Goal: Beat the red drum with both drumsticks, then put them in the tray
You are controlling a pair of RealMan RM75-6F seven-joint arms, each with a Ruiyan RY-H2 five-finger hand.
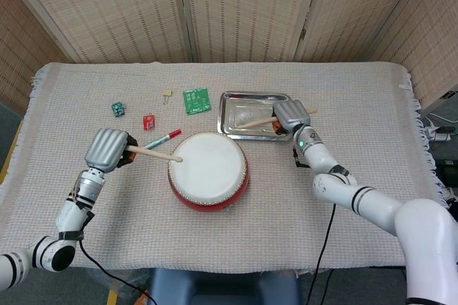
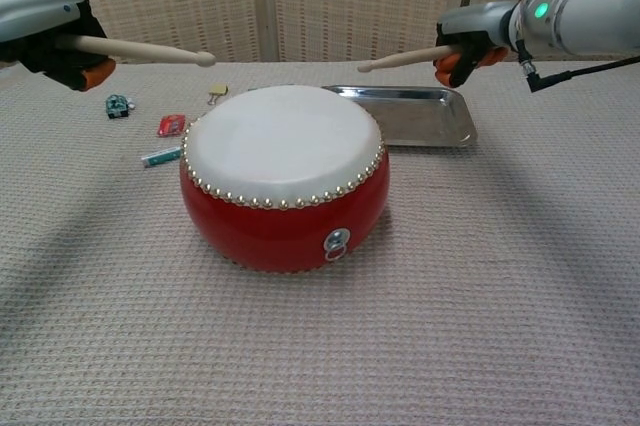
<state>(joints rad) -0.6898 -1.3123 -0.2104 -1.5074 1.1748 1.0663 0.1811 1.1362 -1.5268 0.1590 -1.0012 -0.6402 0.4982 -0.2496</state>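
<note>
The round red drum (image 2: 285, 221) has a glossy lacquered shell, a smooth matt white skin and a ring of shiny metal studs. Behind it, the rectangular steel tray (image 1: 236, 108) gleams, mirror-bright. Two pale drumsticks (image 2: 135, 47) look like bare, matt wood. A coarse beige woven cloth (image 2: 480, 286) covers the desk.

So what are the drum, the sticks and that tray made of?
Drum: glossy red shell, probably lacquered wood, with a matte white skin held by metal studs. Drumsticks: pale, unpainted, likely wood. Tray: shiny and mirror-like, likely stainless steel.
</note>
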